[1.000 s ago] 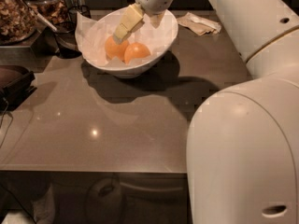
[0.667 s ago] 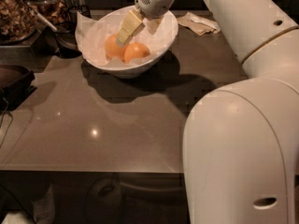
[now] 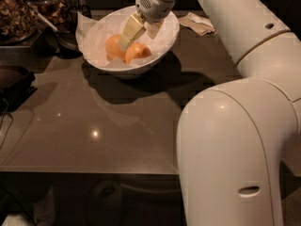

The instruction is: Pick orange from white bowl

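Orange: the round, smooth, deeper reddish-orange fruit (image 3: pixel 138 53) lies inside the bowl, on its right-of-centre floor, touching a paler, yellower orange fruit (image 3: pixel 114 46) on its left.

Axis: the orange reads as round, so no long axis shows. I cannot tell which way its stem end faces.

Bowl: the wide, glossy white bowl (image 3: pixel 165 45) stands upright at the far side of the table. Its uneven rim sits highest at the back and dips toward the near-left side.

Lining: crinkled white paper (image 3: pixel 90 31) lines the bowl and rises in a peak above its left rim.

Gripper: the two-finger gripper (image 3: pixel 137 40) hangs inside the bowl's mouth, angled down and to the left from the white wrist above the back rim.

Tool state: the pale yellow fingers (image 3: pixel 130 32) stand well apart and hold nothing. The left tip reaches the seam between the two fruits. The right finger sits above and to the right of the orange.

Contact: whether the left tip touches either fruit cannot be told.

Arm: the bulky white robot arm (image 3: pixel 235 126) fills the right side and reaches over the table toward the bowl.

Table: a smooth grey-brown tabletop (image 3: pixel 94 126) carries the bowl.

Beside: a crumpled beige napkin (image 3: pixel 200 23) lies just right of the bowl. Dark containers of brown pieces (image 3: pixel 16 11) stand to its left.
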Controlling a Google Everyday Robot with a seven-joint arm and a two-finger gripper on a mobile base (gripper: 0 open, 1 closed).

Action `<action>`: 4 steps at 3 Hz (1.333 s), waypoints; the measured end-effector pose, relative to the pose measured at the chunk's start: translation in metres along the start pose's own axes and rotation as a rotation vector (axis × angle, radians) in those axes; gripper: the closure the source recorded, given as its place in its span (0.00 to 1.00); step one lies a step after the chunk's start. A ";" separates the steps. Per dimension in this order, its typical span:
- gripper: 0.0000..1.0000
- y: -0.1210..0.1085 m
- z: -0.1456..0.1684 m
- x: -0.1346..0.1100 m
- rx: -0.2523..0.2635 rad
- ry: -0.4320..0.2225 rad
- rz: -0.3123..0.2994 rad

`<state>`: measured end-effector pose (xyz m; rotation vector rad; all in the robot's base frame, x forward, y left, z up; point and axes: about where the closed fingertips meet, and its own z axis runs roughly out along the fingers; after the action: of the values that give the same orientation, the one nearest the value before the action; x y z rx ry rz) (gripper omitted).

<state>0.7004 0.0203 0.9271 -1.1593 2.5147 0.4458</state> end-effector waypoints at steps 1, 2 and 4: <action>0.27 -0.005 0.010 0.001 -0.005 0.021 0.003; 0.29 -0.009 0.020 0.002 -0.013 0.038 0.006; 0.32 -0.013 0.027 0.004 -0.017 0.051 0.011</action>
<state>0.7120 0.0208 0.8996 -1.1770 2.5666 0.4464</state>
